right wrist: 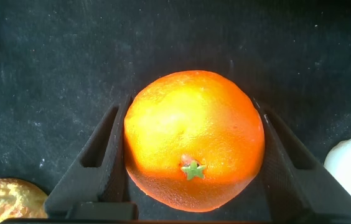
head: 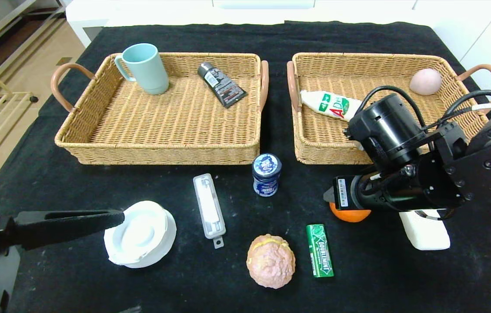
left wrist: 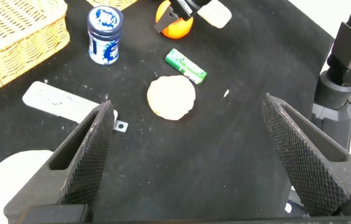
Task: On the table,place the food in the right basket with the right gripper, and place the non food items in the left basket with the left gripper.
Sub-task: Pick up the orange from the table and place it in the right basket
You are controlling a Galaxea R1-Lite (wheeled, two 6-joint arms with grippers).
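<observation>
Straddling the orange (right wrist: 194, 140) on the bench (head: 402, 282), my right gripper (right wrist: 194, 165) fingers flank its widest girth, seemingly touching. Firm, round, smooth-skinned: may roll, so squeeze centred. Left gripper (left wrist: 185, 155) idles wide open, near-left.

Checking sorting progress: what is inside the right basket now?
The right basket holds a white bottle and a pinkish ball. The right arm covers part of its front, so anything there is hidden.
</observation>
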